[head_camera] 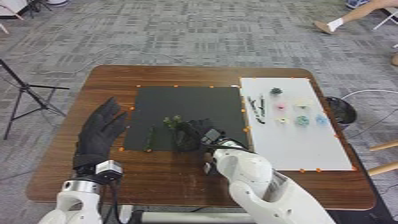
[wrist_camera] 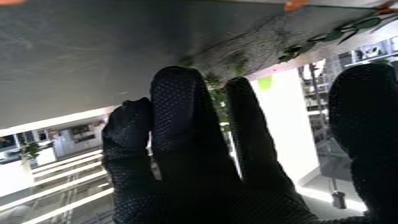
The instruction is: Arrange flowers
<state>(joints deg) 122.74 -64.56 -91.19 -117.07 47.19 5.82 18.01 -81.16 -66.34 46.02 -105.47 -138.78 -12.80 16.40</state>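
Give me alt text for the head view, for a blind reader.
The robot's right hand is beside a green sprig on a black mat; its left hand is left of the mat. At right, small flowers sit on a white board.

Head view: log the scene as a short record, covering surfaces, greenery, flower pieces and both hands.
surface: brown table
left area: black mat, orange tabs at its edges
right area: white sheet
on mat: leafy sprig by the right hand; separate green stem to its left
on sheet: small pink, yellow and blue-green pieces; dark slender pieces along its left side
right hand: over mat, fingers extended; contact with sprig unclear
left hand: left of mat, fingers straight
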